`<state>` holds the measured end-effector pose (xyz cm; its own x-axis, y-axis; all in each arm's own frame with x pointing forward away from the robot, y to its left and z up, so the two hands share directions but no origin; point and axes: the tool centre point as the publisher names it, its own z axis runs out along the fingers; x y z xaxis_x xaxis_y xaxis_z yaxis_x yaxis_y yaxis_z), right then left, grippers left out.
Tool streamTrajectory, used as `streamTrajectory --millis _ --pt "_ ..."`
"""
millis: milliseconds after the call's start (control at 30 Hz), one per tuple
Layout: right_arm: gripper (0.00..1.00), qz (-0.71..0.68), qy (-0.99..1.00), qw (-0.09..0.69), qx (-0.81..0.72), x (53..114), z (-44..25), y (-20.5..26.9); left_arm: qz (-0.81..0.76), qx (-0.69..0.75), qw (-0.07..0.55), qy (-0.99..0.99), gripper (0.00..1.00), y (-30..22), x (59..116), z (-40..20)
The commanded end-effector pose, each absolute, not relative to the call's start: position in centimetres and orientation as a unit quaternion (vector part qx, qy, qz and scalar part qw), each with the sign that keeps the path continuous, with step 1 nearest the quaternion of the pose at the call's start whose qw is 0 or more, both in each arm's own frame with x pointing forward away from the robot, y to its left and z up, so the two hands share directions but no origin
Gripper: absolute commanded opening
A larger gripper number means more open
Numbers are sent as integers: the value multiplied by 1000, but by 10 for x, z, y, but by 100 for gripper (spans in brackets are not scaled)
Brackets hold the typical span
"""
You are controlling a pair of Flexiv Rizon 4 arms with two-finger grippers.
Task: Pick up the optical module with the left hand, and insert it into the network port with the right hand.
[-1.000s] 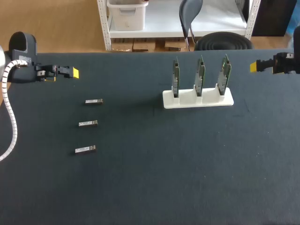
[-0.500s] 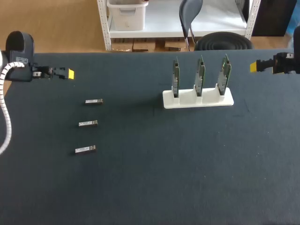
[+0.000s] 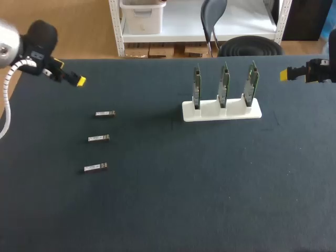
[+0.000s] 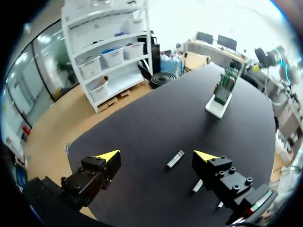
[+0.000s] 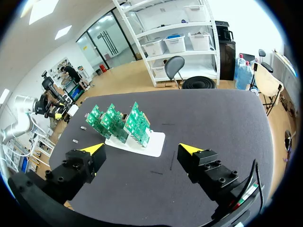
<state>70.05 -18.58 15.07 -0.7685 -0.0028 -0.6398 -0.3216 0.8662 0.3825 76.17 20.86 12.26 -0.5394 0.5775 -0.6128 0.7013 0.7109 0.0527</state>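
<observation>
**Left arm.** The left gripper (image 4: 157, 156) is released, with its fingers spread wide and nothing held. It hangs over the far left corner of the table (image 3: 168, 210), tilted down toward the column of parts. In the left wrist view the far optical module (image 4: 175, 159) lies flat on the table, in line with the gap between the fingers and untouched. The wide spread and downward tilt look suited to straddling that module from above.

**Parts.** The middle optical module (image 3: 98, 138) and the near optical module (image 3: 95, 167) lie flat in the same column, well apart from each other. This spacing appears meant to leave room for the fingers around each one.

**Right arm.** The right gripper (image 5: 141, 149) is released and empty. It sits over the far right edge of the table, facing the white stand (image 3: 221, 112). It is probably parked there to receive the module near the point of insertion.

**Fixture.** The stand holds three circuit boards (image 3: 224, 84) upright, side by side, presumably so their edges can be reached. The network ports themselves are too small to make out.

**Status.** No module has been lifted, so the pickup has not yet begun.
</observation>
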Motion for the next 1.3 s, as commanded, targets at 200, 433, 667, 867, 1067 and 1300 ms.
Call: streamTrajectory --millis 200,433,667,867,1067,1300 --pt "100 242 909 329 -88 700 151 -185 -2 635 174 753 100 191 760 90" --pt "100 242 909 329 -88 700 151 -185 -1 703 136 698 100 183 750 68" --pt "100 242 909 329 -88 700 151 -185 16 730 93 677 100 178 754 46" --pt "100 242 909 329 -88 700 151 -185 18 726 64 684 100 175 754 31" --pt "100 242 909 329 -88 700 151 -185 28 691 37 721 100 172 760 14" --pt "100 242 909 329 -88 700 151 -185 31 674 27 738 100 174 761 4"
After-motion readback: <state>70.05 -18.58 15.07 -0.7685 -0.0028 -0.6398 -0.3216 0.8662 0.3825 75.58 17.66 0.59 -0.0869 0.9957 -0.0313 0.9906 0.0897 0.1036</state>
